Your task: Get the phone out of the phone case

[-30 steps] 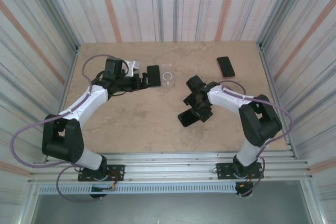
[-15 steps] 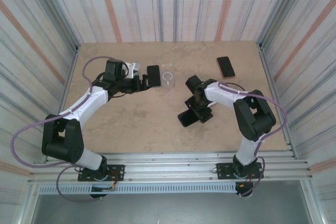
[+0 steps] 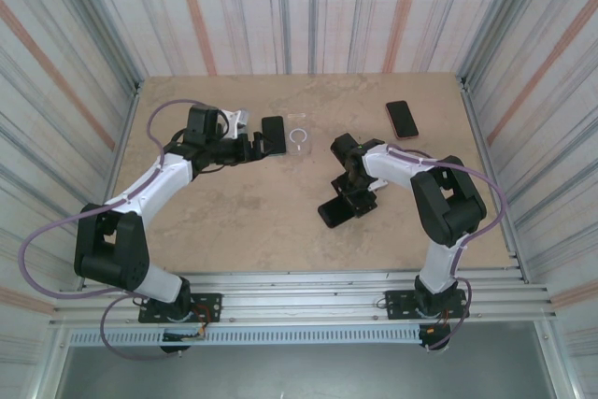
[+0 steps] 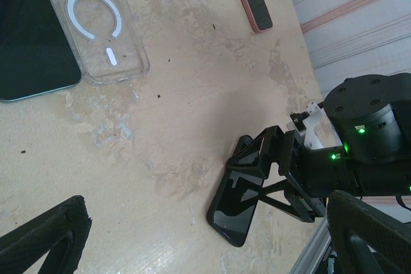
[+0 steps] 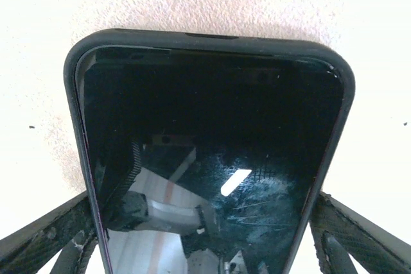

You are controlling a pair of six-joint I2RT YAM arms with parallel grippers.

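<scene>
Across the overhead view, a beige, mottled stone-look tabletop sits between striped corrugated wall panels, with an aluminium rail along its bottom edge.

Right of centre lies the black phone in its black case, screen up. Its long axis runs diagonally from lower left to upper right, and its lower-left end is free. Bare tabletop surrounds it to the left and below, and it is well apart from the rail and from the right edge.

The right gripper sits over its upper-right end. In the right wrist view its fingers flank the case's two long edges, just beside them; I cannot tell whether they press.

The left gripper, upper left of centre, has its jaws spread wide and holds nothing. Just beside it lies a dark phone with a teal edge, with a clear case bearing a white ring alongside. A red-cased phone lies at upper right, near the far edge.
</scene>
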